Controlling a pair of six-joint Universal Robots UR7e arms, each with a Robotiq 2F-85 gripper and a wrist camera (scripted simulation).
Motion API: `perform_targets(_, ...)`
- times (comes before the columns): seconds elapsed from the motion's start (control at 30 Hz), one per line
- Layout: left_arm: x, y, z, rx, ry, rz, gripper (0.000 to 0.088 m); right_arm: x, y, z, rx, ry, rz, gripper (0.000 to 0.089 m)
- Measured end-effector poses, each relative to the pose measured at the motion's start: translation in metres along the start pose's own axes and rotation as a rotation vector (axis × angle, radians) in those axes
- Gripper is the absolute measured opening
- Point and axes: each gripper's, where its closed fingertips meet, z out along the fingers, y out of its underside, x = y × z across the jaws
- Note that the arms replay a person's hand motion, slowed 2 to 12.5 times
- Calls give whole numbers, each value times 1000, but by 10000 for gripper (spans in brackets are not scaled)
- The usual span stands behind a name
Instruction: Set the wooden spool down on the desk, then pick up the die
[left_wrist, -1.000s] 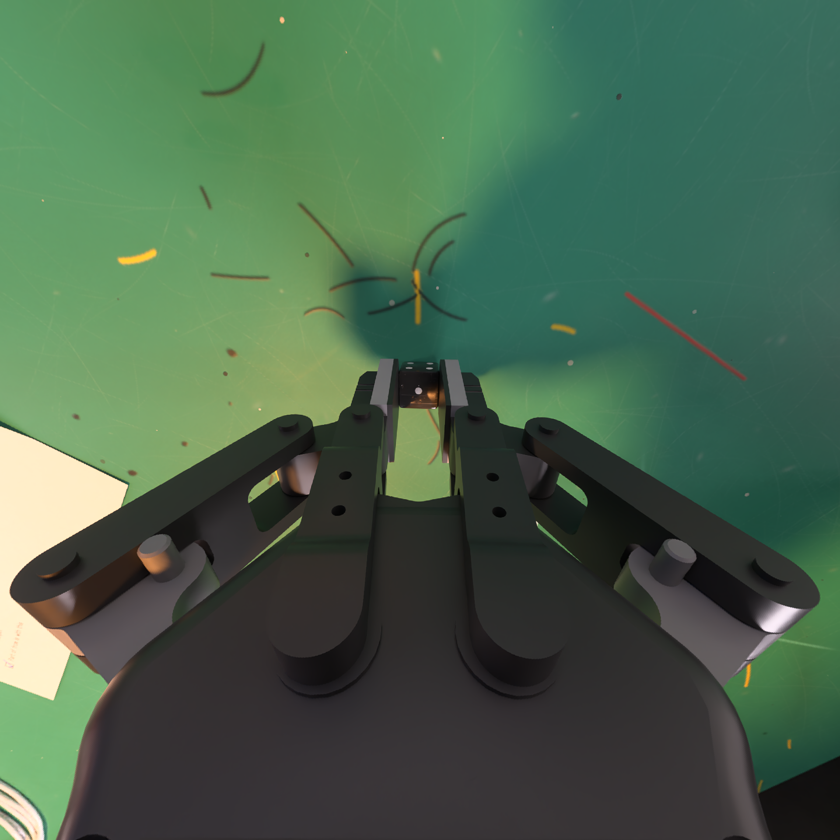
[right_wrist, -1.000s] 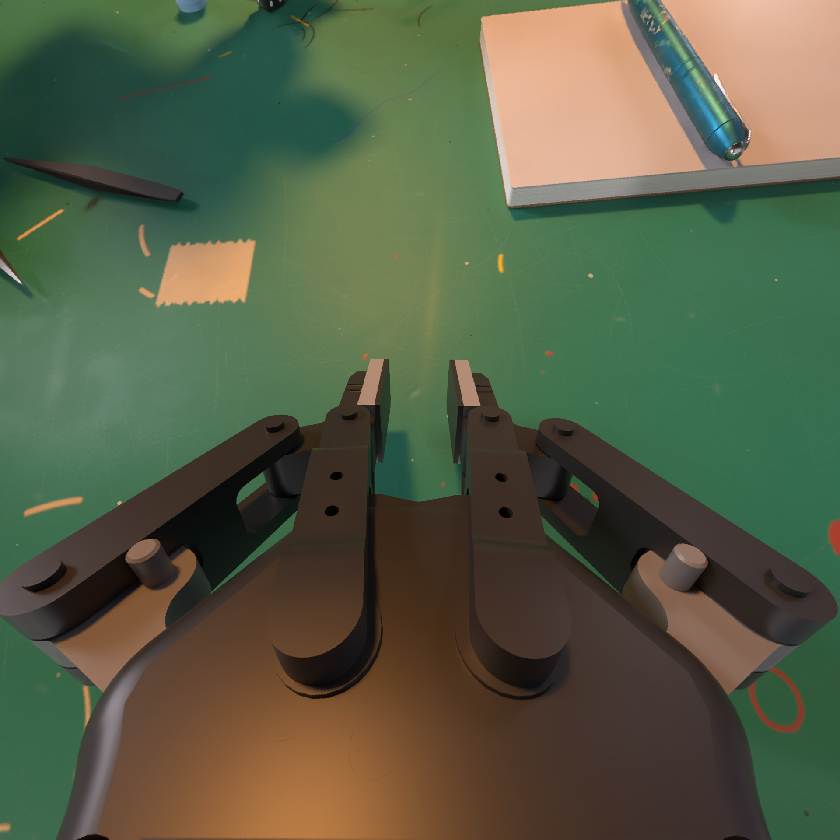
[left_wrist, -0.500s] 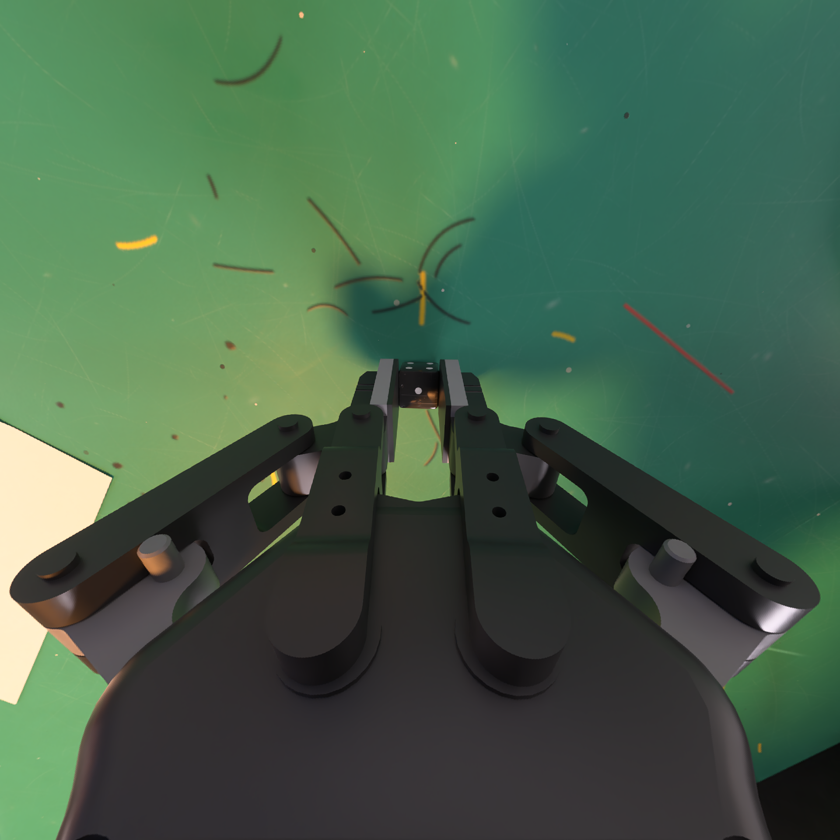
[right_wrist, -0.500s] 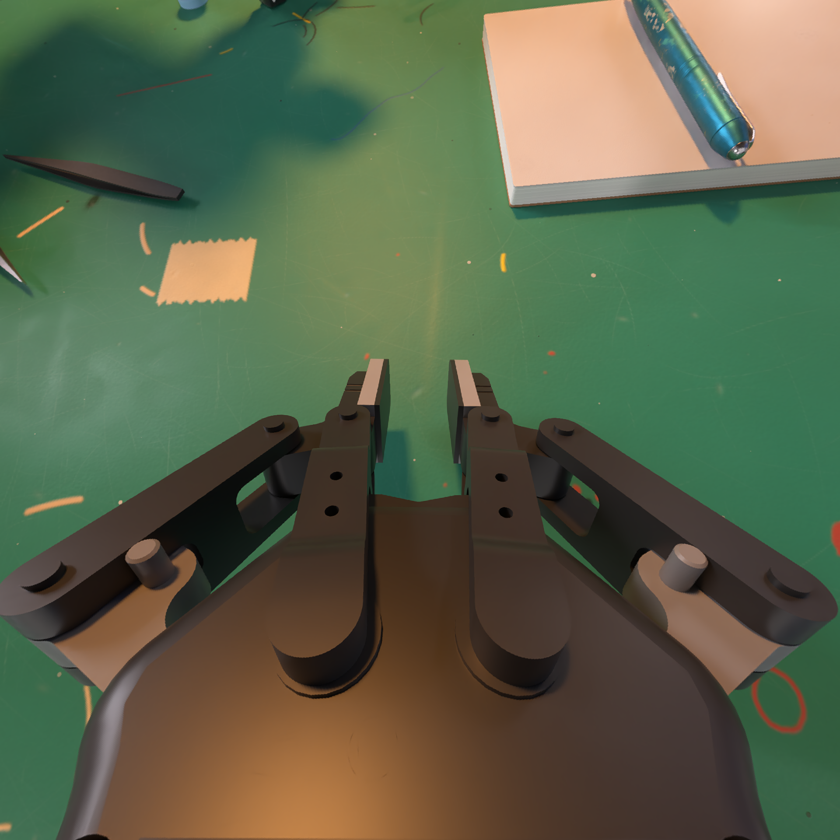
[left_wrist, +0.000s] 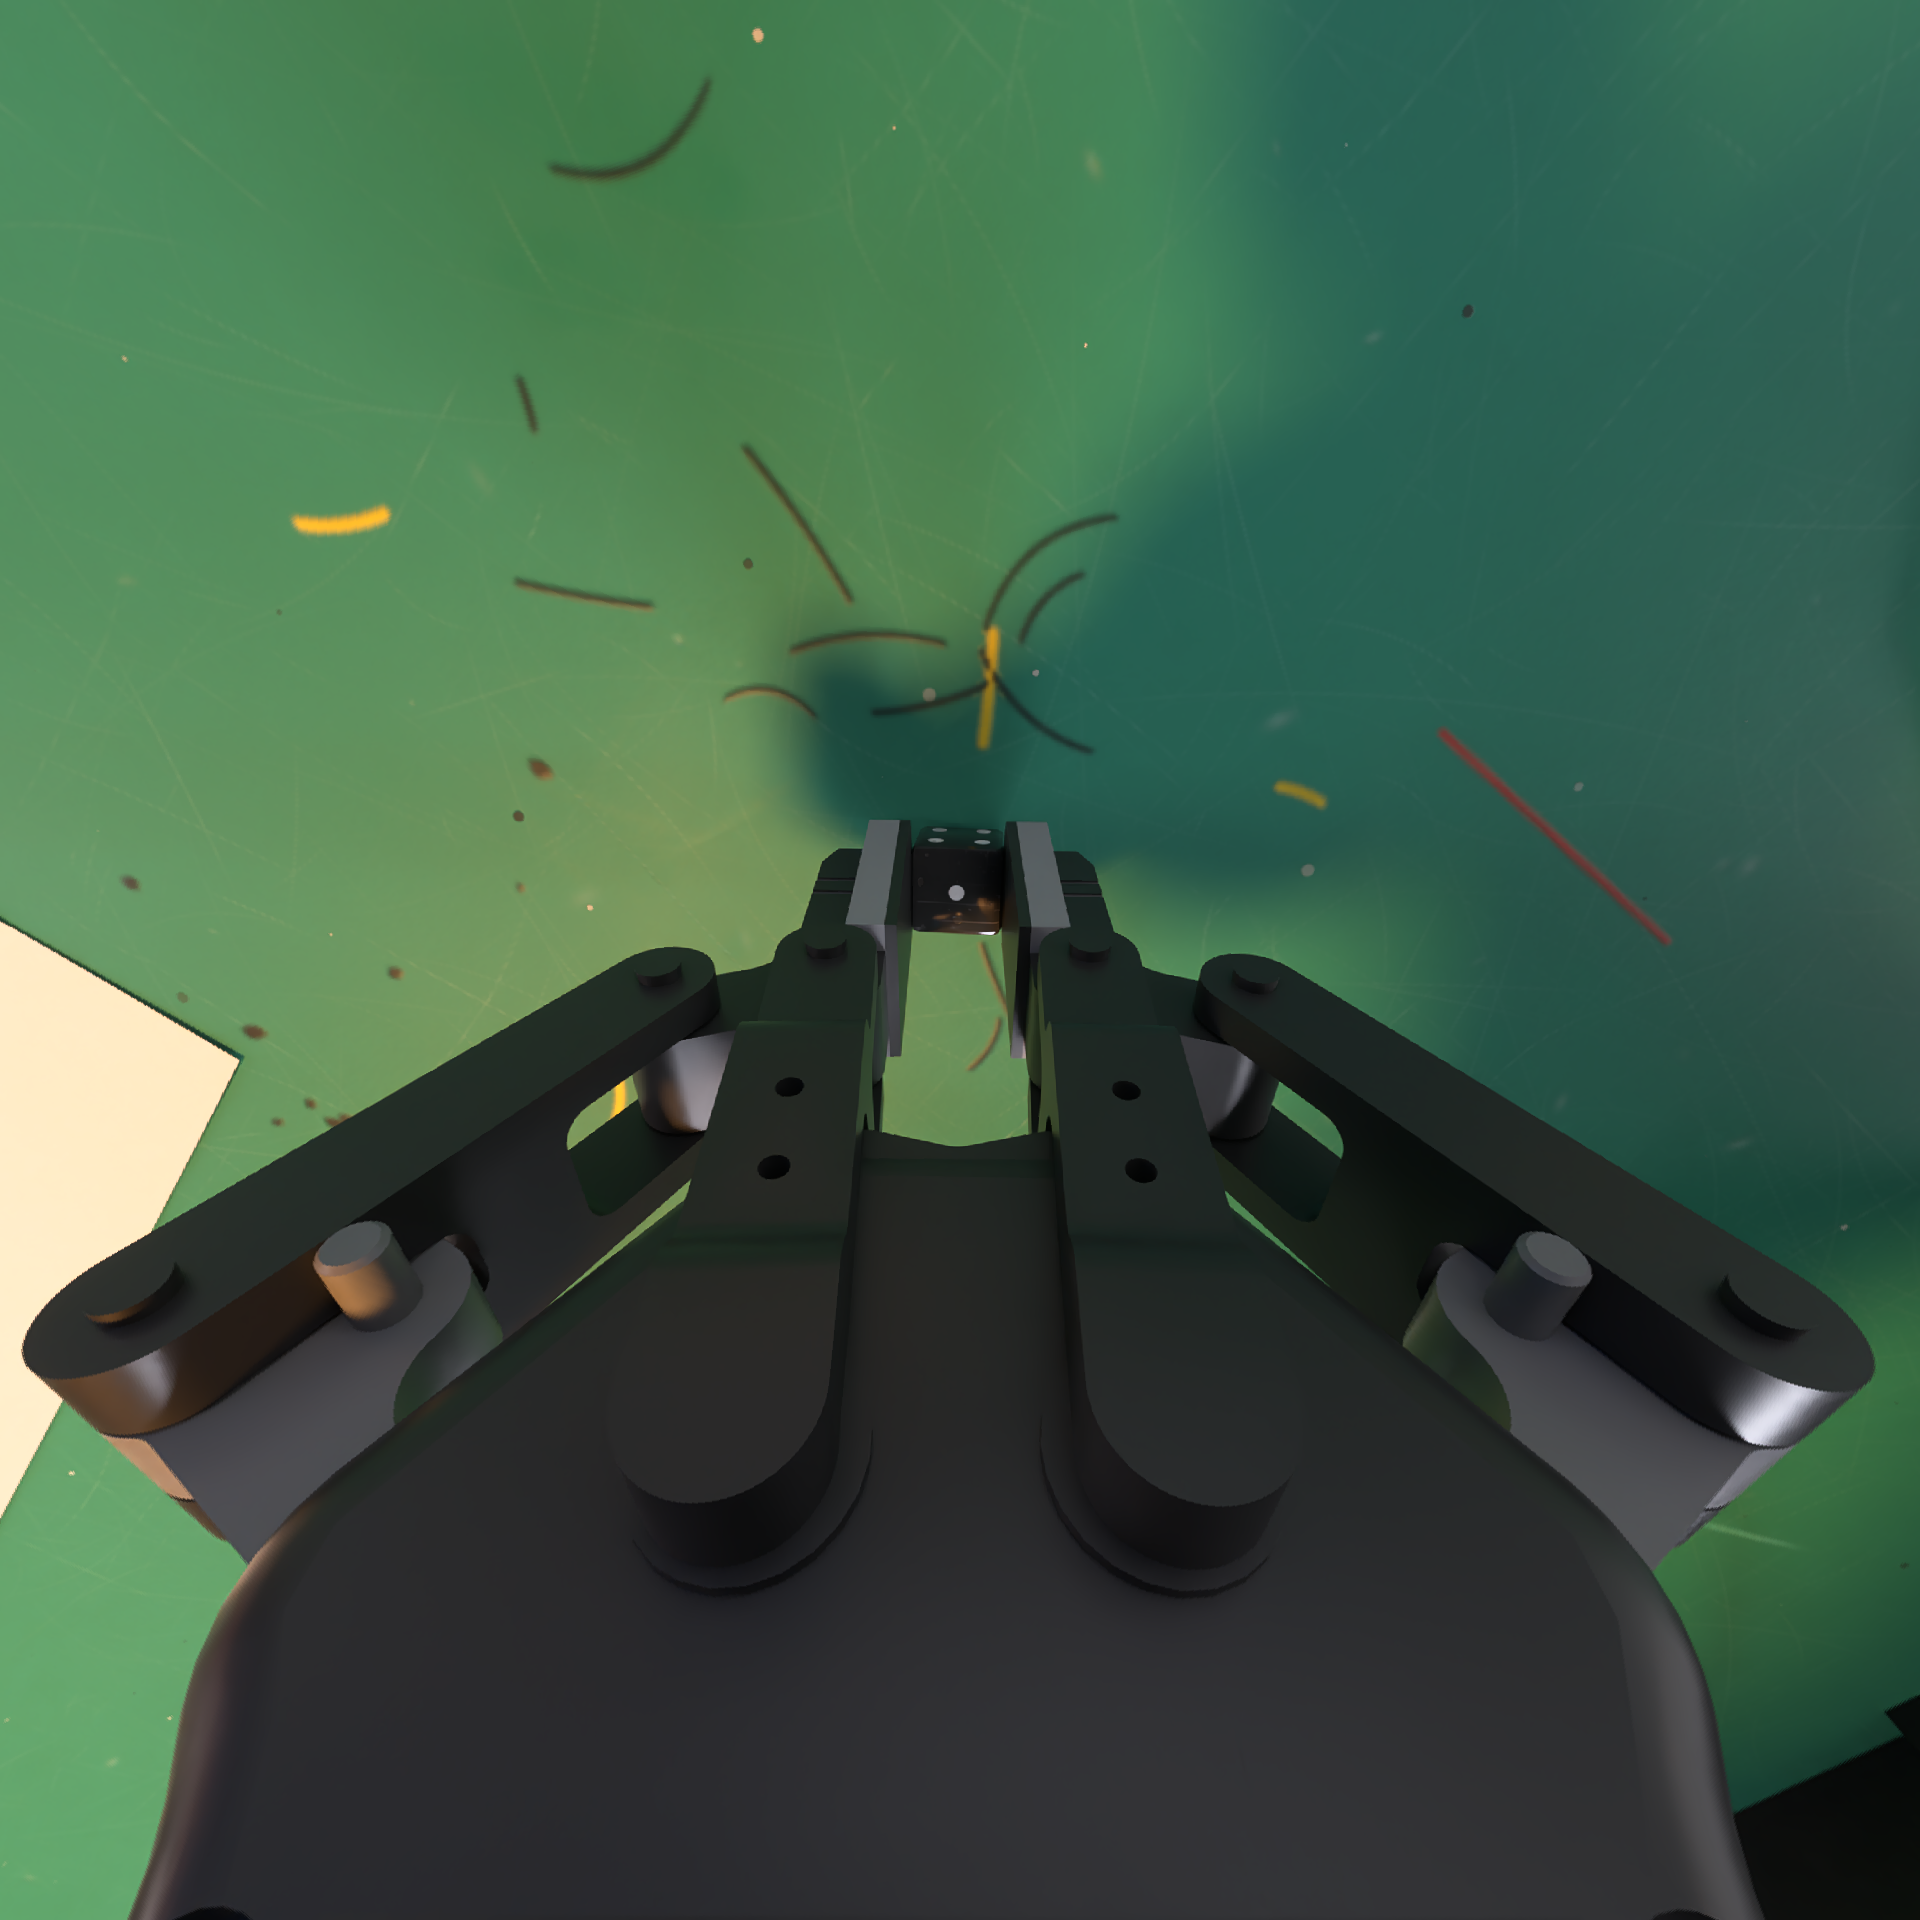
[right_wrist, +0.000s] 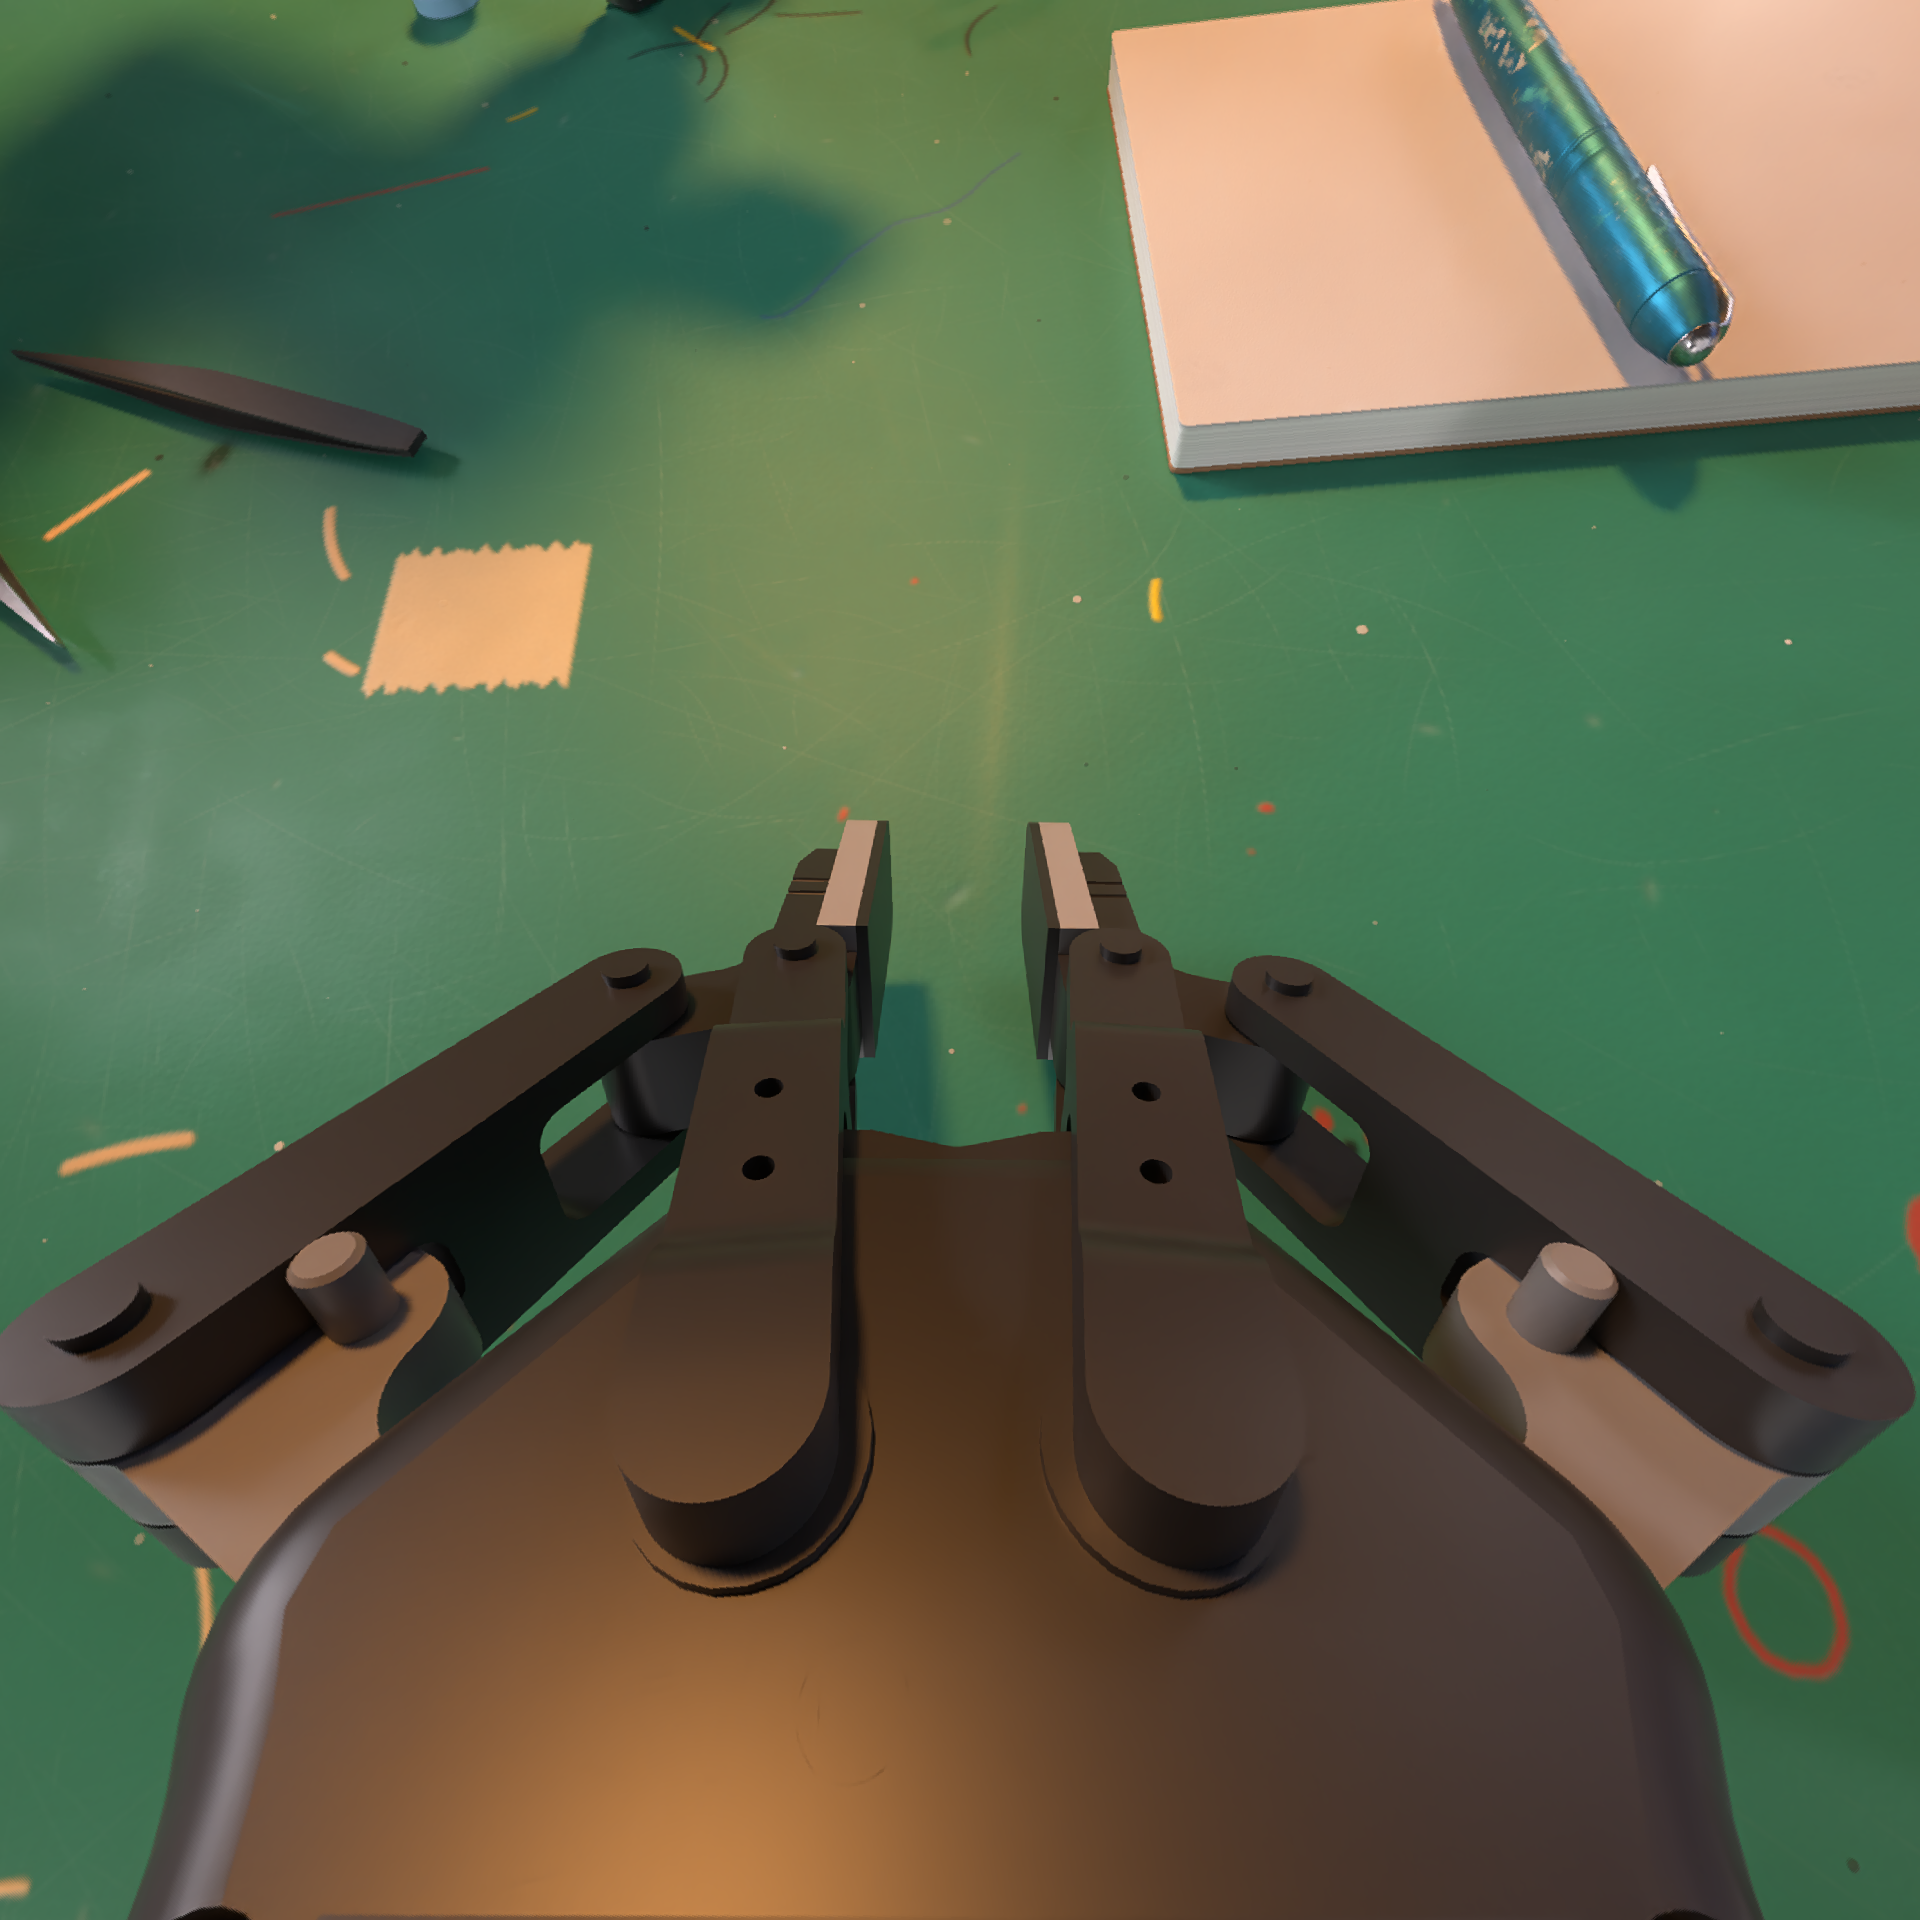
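Note:
A small black die with white pips sits clamped between the pads of my left gripper, which holds it above the green desk mat. The gripper's soft shadow falls on the mat just beyond it. My right gripper hovers over the green mat with its jaws a little apart and nothing between them. No wooden spool shows in either view.
A cream paper sheet lies left of the left gripper; the desk's dark edge is at lower right. Ahead of the right gripper are a notepad with a blue pen, a black tweezer-like tool and a tan tape piece; a red rubber band lies to its right.
The left gripper has drifted with the die held: the mat's marks slide up and right, and the cream paper slips farther off the left edge. The right gripper has barely moved.

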Motion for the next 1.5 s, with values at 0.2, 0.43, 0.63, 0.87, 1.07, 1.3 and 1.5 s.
perform_targets(0.2, 0, 0, 0, 19, -21, -15, 158, 0, 0, 0, 0, -2, 0, 232)
perform_targets(0.43, 2, 0, 0, 36, -36, -24, 159, 0, 0, 0, -1, -2, 0, 232)
perform_targets(0.63, 4, 0, 0, 34, -56, -10, 159, 0, 0, 0, -1, -1, -1, 231)
perform_targets(0.87, 5, 0, 0, 30, -77, 7, 160, 0, 0, 0, -2, -1, 0, 231)
perform_targets(1.07, 5, 2, -1, 20, -80, 14, 160, 0, 0, 0, -1, 1, -2, 230)
perform_targets(1.3, 1, 2, -6, 33, -64, -13, 160, -1, 0, 0, -2, -1, -1, 230)
perform_targets(1.5, 0, 1, -14, 52, -35, -33, 160, -1, 0, 0, -1, -4, 1, 230)
